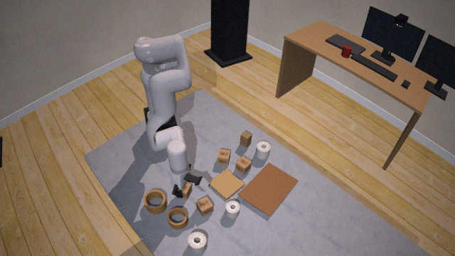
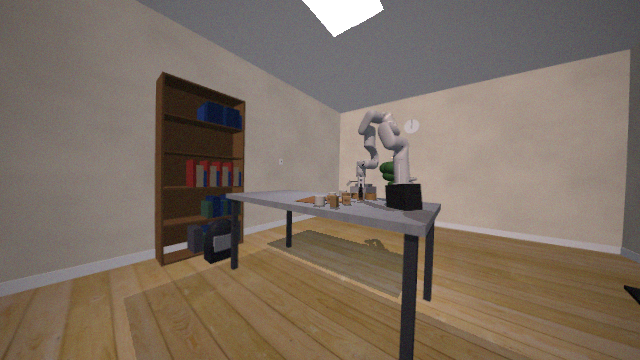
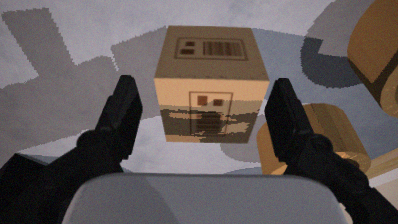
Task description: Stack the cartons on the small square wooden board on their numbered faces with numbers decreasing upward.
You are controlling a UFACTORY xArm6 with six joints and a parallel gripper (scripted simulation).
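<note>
My gripper [image 1: 182, 192] [image 3: 204, 92] [image 2: 359, 192] is open and low over the grey table top [image 1: 320, 220]. One carton [image 1: 187, 190] [image 3: 210, 47] stands on the table between the two spread fingers; I see no contact with either finger. Its top and near faces carry printed labels, no number shows. Other cartons stand at the front [image 1: 205, 205], behind the small square wooden board [image 1: 224, 156] [image 1: 243, 164], and further back [image 1: 245, 138]. The small square wooden board [image 1: 227, 183] lies bare, right of the gripper.
A larger brown board [image 1: 267, 188] lies right of the small one. Two wooden rings [image 1: 155, 201] [image 1: 178, 217] stand close to the gripper's left and front. White tape rolls [image 1: 263, 150] [image 1: 232, 208] [image 1: 197, 240] stand around. The arm's base is behind.
</note>
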